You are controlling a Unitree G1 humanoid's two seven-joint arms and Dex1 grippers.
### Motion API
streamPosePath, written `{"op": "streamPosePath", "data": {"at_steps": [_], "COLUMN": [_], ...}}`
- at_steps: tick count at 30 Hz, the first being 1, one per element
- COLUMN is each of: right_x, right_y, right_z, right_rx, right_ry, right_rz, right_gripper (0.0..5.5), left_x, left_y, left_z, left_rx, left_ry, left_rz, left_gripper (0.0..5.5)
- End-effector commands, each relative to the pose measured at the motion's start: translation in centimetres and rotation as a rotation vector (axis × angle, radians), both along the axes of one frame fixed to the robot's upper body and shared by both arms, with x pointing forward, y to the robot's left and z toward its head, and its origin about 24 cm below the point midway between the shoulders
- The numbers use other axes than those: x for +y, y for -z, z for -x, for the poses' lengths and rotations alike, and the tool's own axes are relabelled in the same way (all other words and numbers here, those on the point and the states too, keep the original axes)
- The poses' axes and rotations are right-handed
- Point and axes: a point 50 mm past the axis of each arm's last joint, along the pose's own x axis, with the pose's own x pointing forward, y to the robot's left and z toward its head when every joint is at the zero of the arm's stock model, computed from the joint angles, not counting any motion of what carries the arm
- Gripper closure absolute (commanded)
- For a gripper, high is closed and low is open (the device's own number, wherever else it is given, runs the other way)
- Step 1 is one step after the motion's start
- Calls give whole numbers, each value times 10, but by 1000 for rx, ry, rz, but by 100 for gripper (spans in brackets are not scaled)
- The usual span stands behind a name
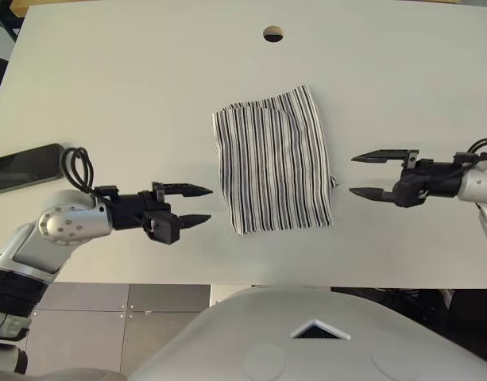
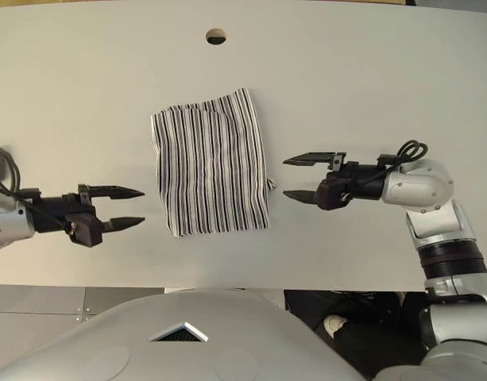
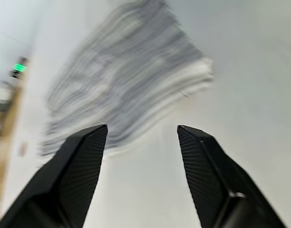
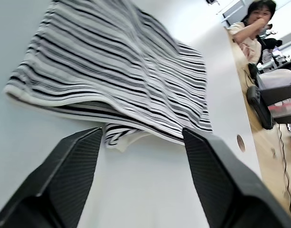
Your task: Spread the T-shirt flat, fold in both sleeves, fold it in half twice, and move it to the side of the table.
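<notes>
The left gripper (image 1: 210,204) is opened wide and nothing is held in it; it is placed just beside the left edge of the folded striped T-shirt (image 1: 275,163), not touching it. The right gripper (image 1: 352,175) is likewise spread and empty, near the right edge. The T-shirt is laid mid-table (image 1: 148,95). A dark phone (image 1: 25,167) is seen far left.

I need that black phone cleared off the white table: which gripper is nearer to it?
Left. The left gripper sits between the black rectangular phone and the folded black-and-white striped T-shirt; the right gripper is beyond the T-shirt's other side.
</notes>
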Motion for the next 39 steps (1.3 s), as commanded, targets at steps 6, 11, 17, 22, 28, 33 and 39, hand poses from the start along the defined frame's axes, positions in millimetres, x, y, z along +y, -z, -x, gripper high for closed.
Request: {"op": "streamPosePath", "data": {"at_steps": [6, 11, 17, 22, 28, 33, 39], "right_x": [25, 37, 49, 57, 59, 61, 61], "right_y": [25, 37, 46, 50, 48, 44, 41], "right_z": [1, 3, -7, -9, -8, -7, -9], "right_rx": [-347, -392, -428, -416, -406, -392, -385], "right_ry": [-273, -308, -285, -278, -283, -278, -262], "right_rz": [174, 169, 174, 143, 120, 84, 71], "right_gripper": [218, 218, 218, 249, 361, 450, 540], "left_x": [-16, -33, -46, -53, -53, -57, -58], "left_y": [49, 49, 48, 48, 47, 43, 40], "left_z": [5, 0, -5, -4, -13, -20, -21], "left_rx": [-72, -160, -220, -207, -247, -276, -279], "left_ry": [145, 184, 198, 209, 181, 171, 182], "left_rz": [-75, 0, 55, 96, 85, 97, 108], "left_gripper": [245, 245, 245, 273, 371, 446, 534]}}
